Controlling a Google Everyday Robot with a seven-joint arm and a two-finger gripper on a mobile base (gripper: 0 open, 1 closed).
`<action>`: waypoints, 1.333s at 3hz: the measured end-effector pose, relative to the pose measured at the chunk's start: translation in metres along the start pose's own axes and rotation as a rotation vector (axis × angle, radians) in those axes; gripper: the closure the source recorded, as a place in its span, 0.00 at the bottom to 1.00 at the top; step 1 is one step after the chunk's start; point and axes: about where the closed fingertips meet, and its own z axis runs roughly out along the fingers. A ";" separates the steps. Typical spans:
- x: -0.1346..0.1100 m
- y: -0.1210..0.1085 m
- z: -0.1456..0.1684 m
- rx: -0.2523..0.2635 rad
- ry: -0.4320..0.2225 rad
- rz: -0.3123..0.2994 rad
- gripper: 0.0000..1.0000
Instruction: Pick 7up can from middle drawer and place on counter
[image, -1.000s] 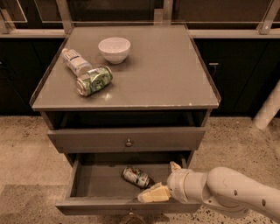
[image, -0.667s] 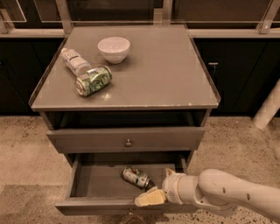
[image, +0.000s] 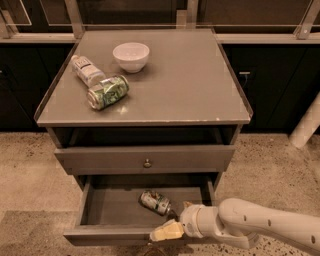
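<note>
Lying on its side on the floor of the open drawer, the 7up can sits a little right of middle. The gripper comes in from the right on a white arm, low over the drawer's front edge, just beside the can and nearer me. Whether it's open or closed I can't tell; the can looks free of it. Up on the counter stand a white bowl, a bottle on its side, and a green can tipped over just beside the bottle
</note>
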 end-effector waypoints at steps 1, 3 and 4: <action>0.000 -0.006 -0.002 0.040 0.002 0.005 0.00; -0.041 -0.013 0.021 0.090 -0.050 -0.104 0.00; -0.041 -0.013 0.021 0.090 -0.050 -0.104 0.00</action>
